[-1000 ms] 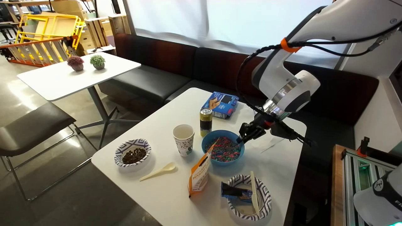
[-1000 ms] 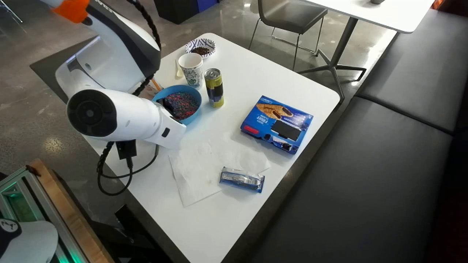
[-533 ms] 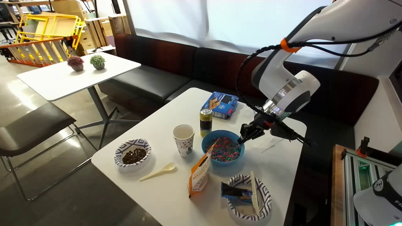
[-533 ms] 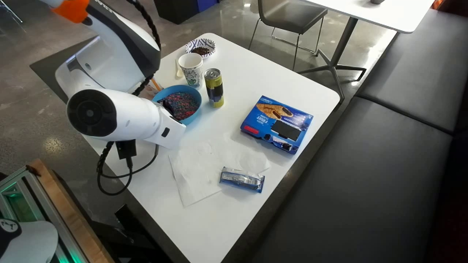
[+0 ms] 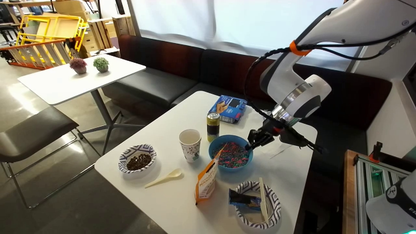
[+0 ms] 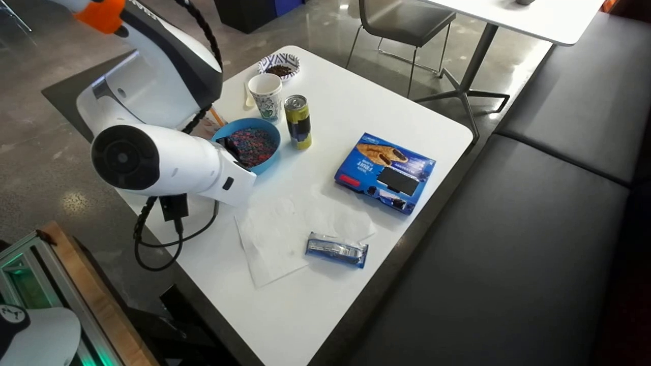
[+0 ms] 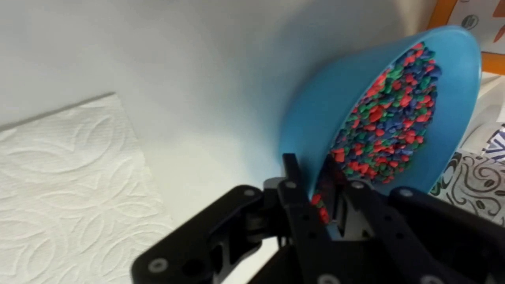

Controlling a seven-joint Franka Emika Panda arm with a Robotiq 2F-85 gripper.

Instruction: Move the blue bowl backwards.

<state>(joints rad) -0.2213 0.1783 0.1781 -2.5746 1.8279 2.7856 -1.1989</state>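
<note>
The blue bowl stands upright on the white table. It is full of small red, green and blue pieces. It also shows in an exterior view, partly covered by my arm, and large in the wrist view. My gripper straddles the near wall of the bowl at the rim. One finger is outside the wall and one inside, among the pieces, and they stand close together with the rim between them. In an exterior view the gripper is at the bowl's edge on the robot's side.
An orange-and-white bag, a paper cup and a can stand close around the bowl. A patterned bowl holds a wrapped bar. A paper towel, another bar and a blue box lie further off.
My arm has shifted very slightly toward its base side. The bowl and the other objects have not visibly moved.
</note>
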